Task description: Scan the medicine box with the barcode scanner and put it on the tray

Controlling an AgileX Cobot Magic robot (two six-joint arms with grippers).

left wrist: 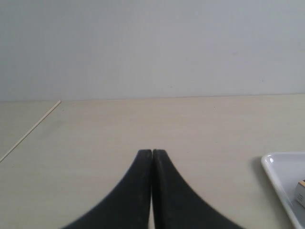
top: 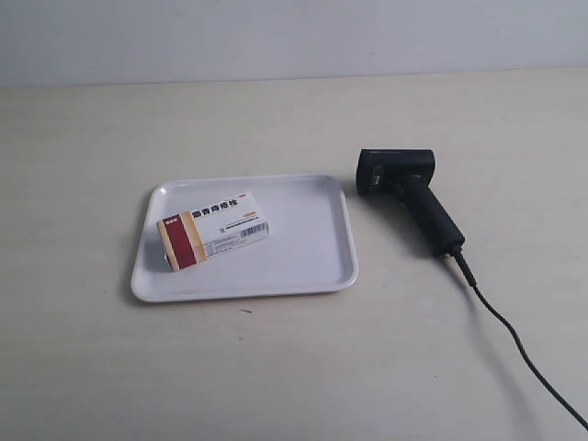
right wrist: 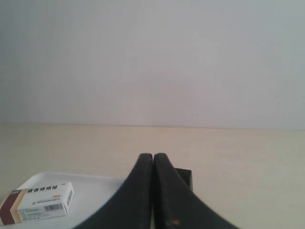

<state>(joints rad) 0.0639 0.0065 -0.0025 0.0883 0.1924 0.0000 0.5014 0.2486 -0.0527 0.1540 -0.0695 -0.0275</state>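
Note:
The medicine box (top: 212,230) lies flat inside the white tray (top: 312,248), toward the tray's left side, red and orange band at its near-left end and barcode on its near long side. The black barcode scanner (top: 409,191) lies on the table just right of the tray, its cable (top: 514,340) trailing to the lower right. Neither arm shows in the exterior view. My left gripper (left wrist: 152,151) is shut and empty, with the tray's corner (left wrist: 276,176) off to one side. My right gripper (right wrist: 153,155) is shut and empty, the medicine box (right wrist: 40,202) and tray (right wrist: 95,191) beside it and the scanner's head (right wrist: 185,177) just behind its fingers.
A pale beige table (top: 294,367) runs back to a plain light wall (top: 294,37). A thin pale line (left wrist: 28,133) crosses the table in the left wrist view.

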